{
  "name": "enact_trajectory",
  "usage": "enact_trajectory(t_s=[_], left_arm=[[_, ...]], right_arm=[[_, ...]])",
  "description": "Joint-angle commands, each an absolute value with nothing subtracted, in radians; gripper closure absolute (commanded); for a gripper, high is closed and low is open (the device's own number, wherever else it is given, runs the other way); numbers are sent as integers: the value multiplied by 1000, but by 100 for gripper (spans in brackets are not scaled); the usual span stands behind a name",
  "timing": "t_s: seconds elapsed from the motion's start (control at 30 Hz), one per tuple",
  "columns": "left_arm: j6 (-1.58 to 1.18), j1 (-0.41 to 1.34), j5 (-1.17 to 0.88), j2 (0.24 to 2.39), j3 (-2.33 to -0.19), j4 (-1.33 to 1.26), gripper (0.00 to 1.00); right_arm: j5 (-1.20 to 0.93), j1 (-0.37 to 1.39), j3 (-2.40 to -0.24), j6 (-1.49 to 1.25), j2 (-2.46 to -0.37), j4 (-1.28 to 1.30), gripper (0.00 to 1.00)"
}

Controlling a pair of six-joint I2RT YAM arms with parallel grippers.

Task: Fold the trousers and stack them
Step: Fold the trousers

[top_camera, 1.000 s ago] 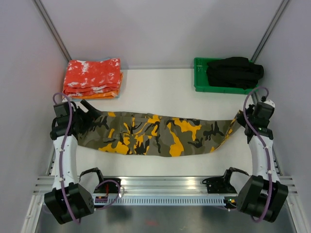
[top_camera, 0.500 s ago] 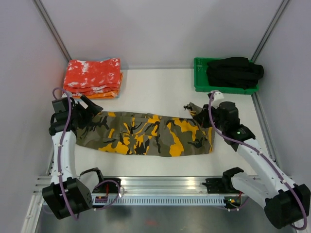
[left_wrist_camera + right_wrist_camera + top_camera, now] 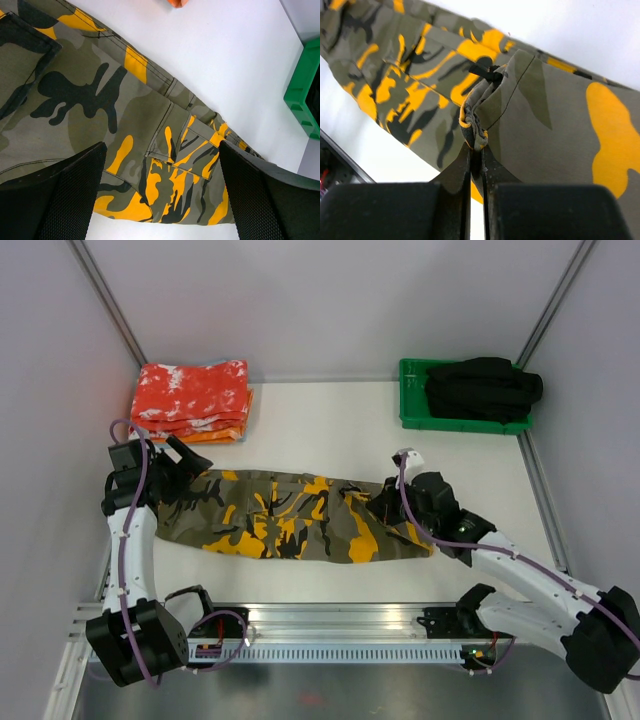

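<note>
Camouflage cloth in olive-grey, black and yellow-orange: the trousers [image 3: 290,520] lie on the tabletop [image 3: 330,430], running from 9 o'clock to just past centre.

Top view: the right gripper [image 3: 385,502] sits at 4 o'clock of centre over the leg end, which is turned back over the leg. The left gripper [image 3: 190,468] is at the waist end, 9 o'clock. Red-orange speckled cloths [image 3: 190,400] sit at 10 o'clock. A green tray [image 3: 415,412] holding a black garment [image 3: 485,385] sits at 2 o'clock. Both are apart from the trousers.

Left wrist view: fingers [image 3: 65,200] spread wide with nothing between them and cloth beneath; contact cannot be told.

Right wrist view: jaws pinched tight on a bunched hem, raised above the layer below.

Judgement: the lengthwise fold is in hand, with the hem held partway along the leg. The next move calls for laying the hem square on the leg, close to where it is now, before release. The cloth could drag or skew on the way.
</note>
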State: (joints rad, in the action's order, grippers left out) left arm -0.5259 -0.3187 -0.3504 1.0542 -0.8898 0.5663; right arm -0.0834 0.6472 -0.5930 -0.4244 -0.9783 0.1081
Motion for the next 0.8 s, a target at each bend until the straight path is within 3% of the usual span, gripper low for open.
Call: enact_trajectory(t_s=[0.0, 0.33, 0.67, 0.77], left_arm=[[-508, -318, -387, 1055, -913, 531, 2], [-505, -318, -380, 1054, -922, 537, 2], [-502, -318, -376, 1060, -914, 535, 2], [-502, -318, -379, 1065, -919, 534, 2]], right_arm=[[14, 684, -635, -512, -1011, -71, 100], [130, 765, -762, -513, -1184, -129, 100], [178, 934, -568, -520, -1198, -140, 99], [112, 936, -549, -523, -1215, -143, 80]])
